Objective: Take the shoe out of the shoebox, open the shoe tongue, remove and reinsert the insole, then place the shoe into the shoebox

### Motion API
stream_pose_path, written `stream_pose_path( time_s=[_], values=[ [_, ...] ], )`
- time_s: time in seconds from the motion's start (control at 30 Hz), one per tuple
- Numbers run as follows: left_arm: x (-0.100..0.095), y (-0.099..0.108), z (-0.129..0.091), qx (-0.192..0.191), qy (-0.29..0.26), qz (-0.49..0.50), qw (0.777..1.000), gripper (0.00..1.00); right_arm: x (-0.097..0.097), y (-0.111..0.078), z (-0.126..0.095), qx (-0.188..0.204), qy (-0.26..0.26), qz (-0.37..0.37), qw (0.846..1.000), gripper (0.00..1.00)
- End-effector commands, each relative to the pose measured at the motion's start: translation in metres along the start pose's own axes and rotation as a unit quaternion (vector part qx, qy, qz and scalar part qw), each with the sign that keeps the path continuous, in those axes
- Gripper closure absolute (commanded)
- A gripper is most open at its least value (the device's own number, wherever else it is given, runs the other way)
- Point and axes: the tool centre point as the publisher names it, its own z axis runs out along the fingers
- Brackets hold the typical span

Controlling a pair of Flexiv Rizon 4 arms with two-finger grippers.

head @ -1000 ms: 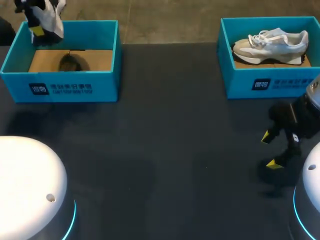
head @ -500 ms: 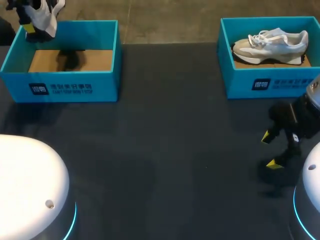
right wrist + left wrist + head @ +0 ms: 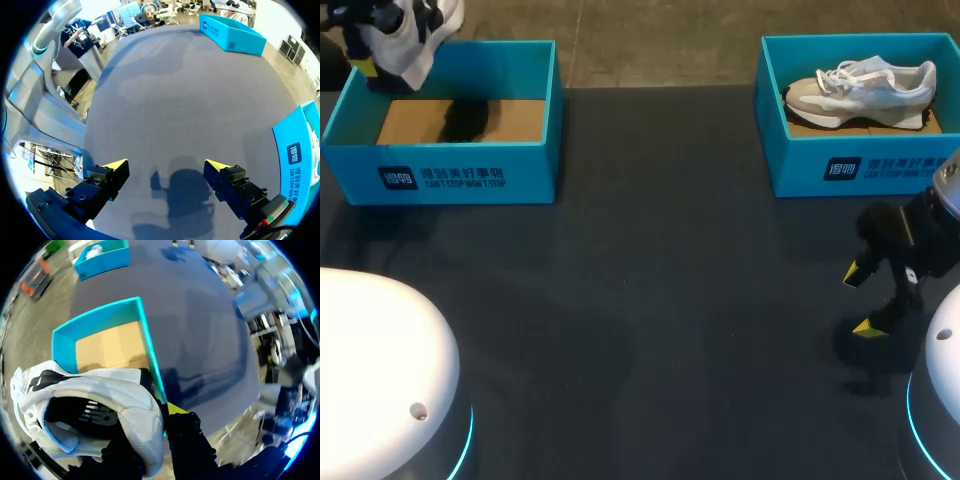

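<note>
A white shoe (image 3: 418,35) hangs over the far left corner of the left blue shoebox (image 3: 450,175), and my left gripper (image 3: 365,50) is shut on it. In the left wrist view the shoe (image 3: 100,400) has its opening toward the camera. My left gripper (image 3: 152,415) pinches its heel with one yellow tip outside and the other hidden inside. Below it the shoebox (image 3: 147,340) shows a bare cardboard floor. My right gripper (image 3: 860,300) stands open low over the table in front of the right shoebox (image 3: 850,170). Nothing is between its fingers (image 3: 166,167).
The right shoebox holds a second white shoe (image 3: 865,88) standing on its sole. From the right wrist, that box's wall (image 3: 300,155) is close beside the gripper and the left box (image 3: 232,32) lies far across the dark table (image 3: 650,280).
My left gripper has carried the shoe a little to the left over the box's far corner and turned it. The right arm has not moved.
</note>
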Motion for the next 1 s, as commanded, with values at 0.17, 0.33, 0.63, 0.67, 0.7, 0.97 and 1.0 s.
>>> stream_pose_path(
  time_s=[0.17, 0.33, 0.63, 0.67, 0.7, 0.97, 1.0],
  values=[
    [0.012, 0.007, -0.006, -0.026, -0.011, 0.079, 0.996, 1.00, 0.001, 0.000, 0.001, 0.001, -0.002, 0.000, 1.000, 0.00],
    [0.012, 0.007, -0.006, -0.026, -0.011, 0.079, 0.996, 1.00, 0.001, 0.000, 0.001, 0.001, -0.002, 0.000, 1.000, 0.00],
    [0.008, 0.025, -0.007, -0.059, -0.027, 0.139, 0.988, 1.00, 0.001, 0.000, 0.001, 0.001, -0.002, 0.000, 1.000, 0.00],
    [0.007, 0.029, -0.006, -0.065, -0.032, 0.179, 0.981, 1.00, 0.001, 0.000, 0.001, 0.001, -0.002, 0.000, 1.000, 0.00],
    [0.007, 0.032, -0.006, -0.065, -0.040, 0.204, 0.976, 1.00, 0.001, 0.000, 0.001, 0.001, -0.002, 0.000, 1.000, 0.00],
    [0.001, 0.051, -0.008, -0.123, -0.050, 0.370, 0.920, 1.00, 0.001, 0.000, 0.001, 0.001, -0.002, 0.000, 1.000, 0.00],
    [0.001, 0.051, -0.008, -0.125, -0.047, 0.369, 0.920, 1.00, 0.001, 0.000, 0.001, 0.001, -0.002, 0.000, 1.000, 0.00]
  ],
)
